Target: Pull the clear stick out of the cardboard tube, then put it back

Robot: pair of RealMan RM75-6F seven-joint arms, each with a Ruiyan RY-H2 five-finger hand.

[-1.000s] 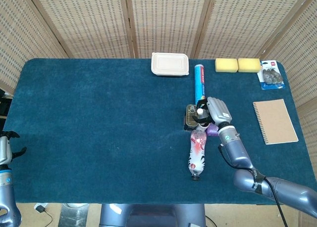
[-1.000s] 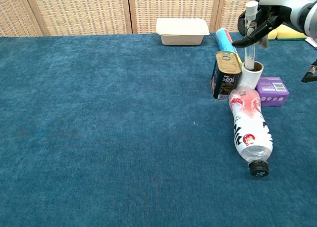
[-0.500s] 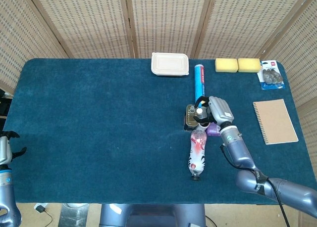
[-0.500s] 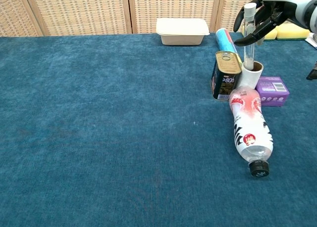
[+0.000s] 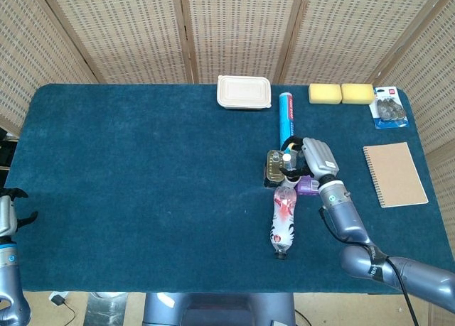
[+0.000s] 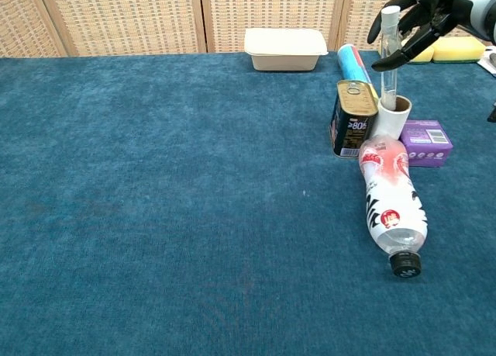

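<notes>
One clear stick [image 6: 389,53], released by the right hand [image 6: 426,15], stands in one cardboard tube [image 6: 394,117]; two sponges [image 5: 341,93] behind.

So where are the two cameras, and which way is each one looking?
Head view: sits high, looks down on the whole blue table; shows the left hand at the bottom-left edge, and the right arm and right hand.
Chest view: sits low at the near edge, looks across the table toward the wicker screens; shows only the right hand, top right.
Both show the right hand's fingers open around the upright clear plastic stick, its lower end in the short white cardboard tube, beside the tin can and the lying plastic bottle.
</notes>
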